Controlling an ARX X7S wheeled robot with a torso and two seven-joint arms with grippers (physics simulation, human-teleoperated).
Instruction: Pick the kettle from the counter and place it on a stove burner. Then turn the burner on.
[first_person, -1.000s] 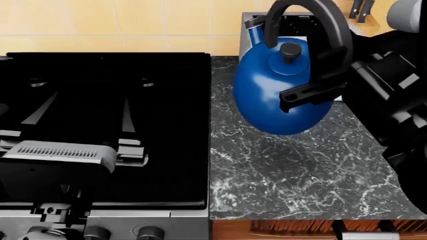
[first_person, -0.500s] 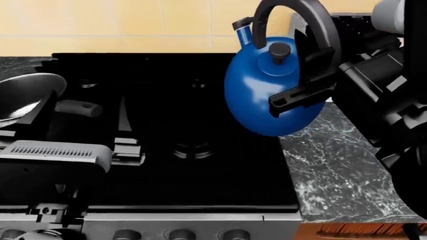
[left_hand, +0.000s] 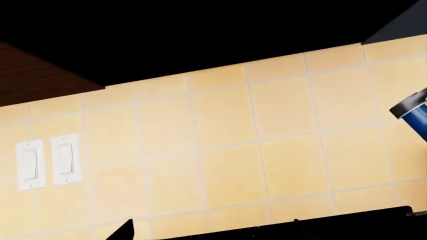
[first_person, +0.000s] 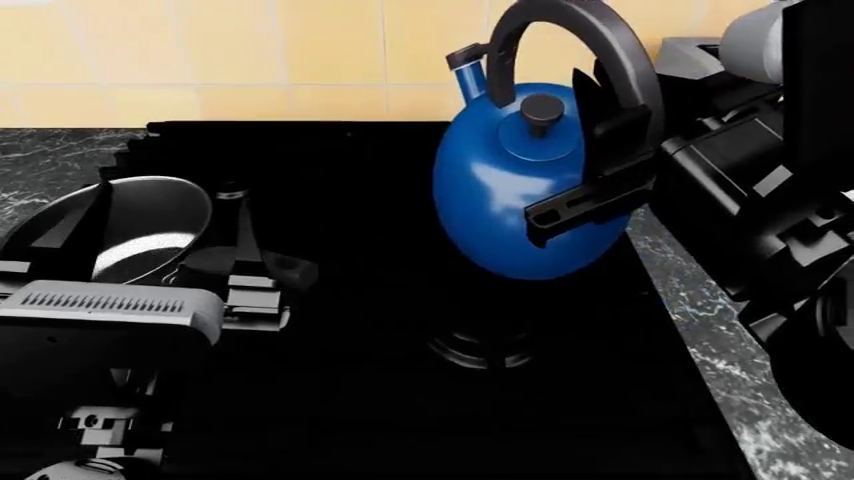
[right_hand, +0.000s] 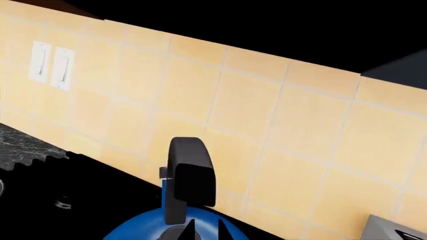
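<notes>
Half done: kettle (first_person: 514, 210) lifted off counter (first_person: 707, 330), pinched by handle in right gripper (first_person: 607, 165), hanging over stove burner (first_person: 481, 350), maybe not touching; setting down, turning on left.

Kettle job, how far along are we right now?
Done: the kettle is off the counter, held by its handle in the right gripper. In hand: it hangs above the stove, over a burner without touching it. Left: set it down on the burner, let go, then turn the burner on. The left gripper sits idle near the pan.
</notes>
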